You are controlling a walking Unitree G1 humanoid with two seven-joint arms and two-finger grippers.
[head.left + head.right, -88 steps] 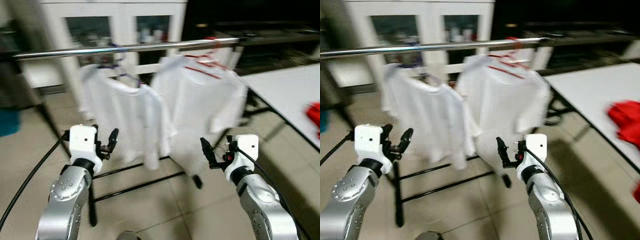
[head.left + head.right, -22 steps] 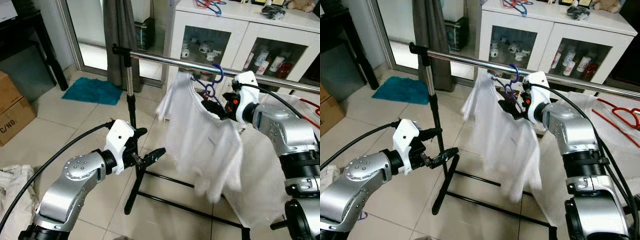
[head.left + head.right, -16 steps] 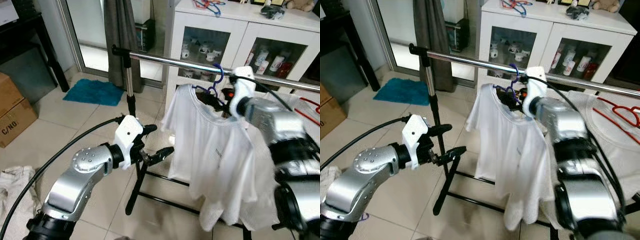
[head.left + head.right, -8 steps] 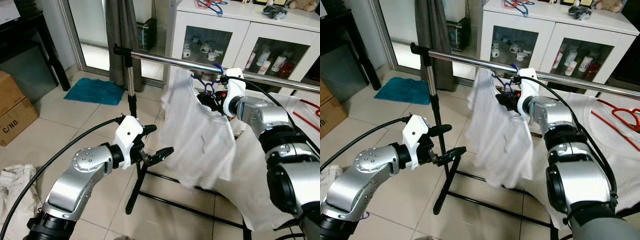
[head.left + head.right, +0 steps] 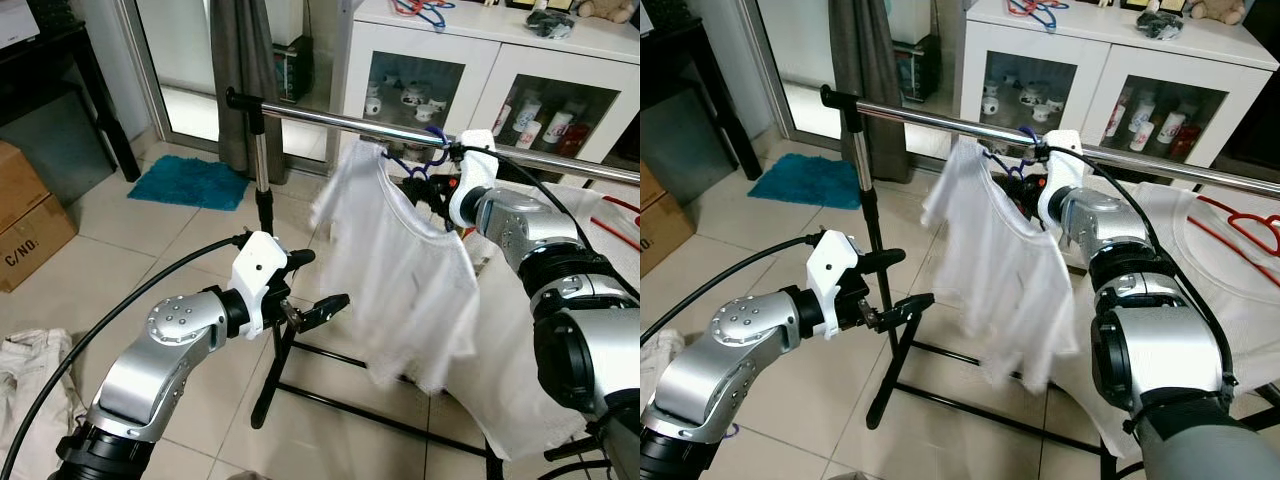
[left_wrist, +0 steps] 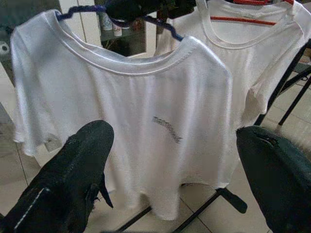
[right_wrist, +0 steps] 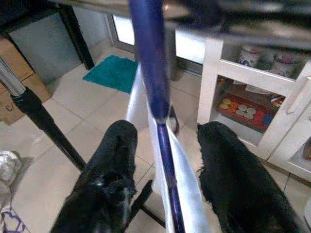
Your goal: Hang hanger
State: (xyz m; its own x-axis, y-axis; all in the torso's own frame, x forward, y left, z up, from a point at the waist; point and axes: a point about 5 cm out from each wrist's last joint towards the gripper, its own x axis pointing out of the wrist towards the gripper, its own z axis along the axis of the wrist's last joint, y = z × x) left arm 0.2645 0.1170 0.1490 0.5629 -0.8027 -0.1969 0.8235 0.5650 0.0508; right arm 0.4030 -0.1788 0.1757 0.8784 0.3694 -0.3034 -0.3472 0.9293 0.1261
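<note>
A white T-shirt [image 5: 400, 270] hangs on a blue hanger [image 7: 155, 97] whose hook [image 5: 435, 155] sits at the steel rail [image 5: 330, 120], seemingly over it. My right gripper [image 7: 167, 131] is up at the rail, just under the hook. Its fingers [image 7: 116, 165] are open, one on each side of the hanger's neck and clear of it. My left gripper [image 5: 320, 280] is lower, in front of the shirt near the rack's upright. It is open and holds nothing; its fingers [image 6: 82, 160] frame the shirt in the left wrist view.
A second white shirt on a red hanger [image 5: 1240, 230] hangs further right on the rail. Behind the rack is a white glass-door cabinet [image 5: 480, 60]. The rack's upright [image 5: 262, 200] stands at the left, with a teal mat [image 5: 190, 182], a cardboard box [image 5: 25, 220] and a cloth [image 5: 20, 360] on the floor.
The shirt has swung and turned under the rail, and its hem now hangs further right. The right gripper has moved up and across to the rail. The left arm has also moved up and across.
</note>
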